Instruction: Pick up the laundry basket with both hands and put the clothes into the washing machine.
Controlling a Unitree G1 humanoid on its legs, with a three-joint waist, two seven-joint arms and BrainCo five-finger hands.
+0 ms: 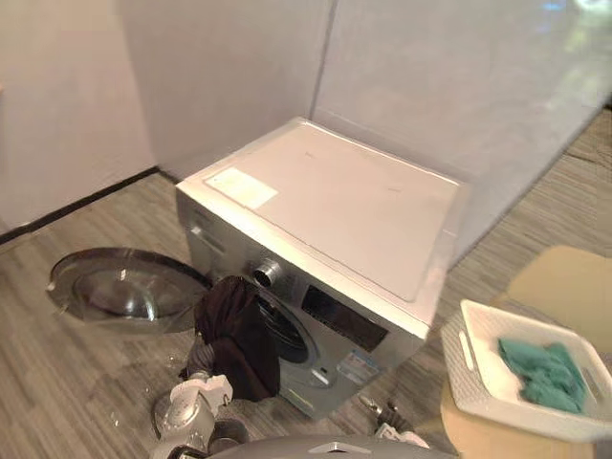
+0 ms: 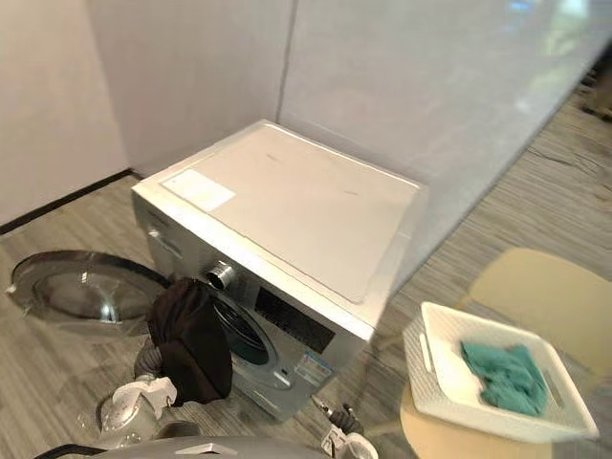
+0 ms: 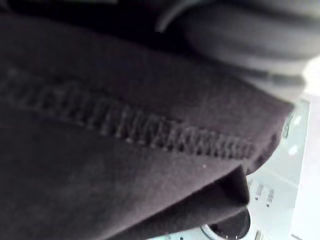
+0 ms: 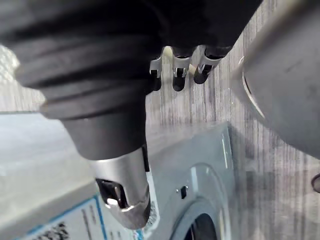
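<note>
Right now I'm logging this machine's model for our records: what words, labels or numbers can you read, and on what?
None can be read.
The white label on top of the washing machine: print too blurred.
The sticker on its front panel: print too small.

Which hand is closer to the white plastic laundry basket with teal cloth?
Right. The right hand hangs just left of the basket; the left hand is farther left, under the dark garment at the silver washing machine.
</note>
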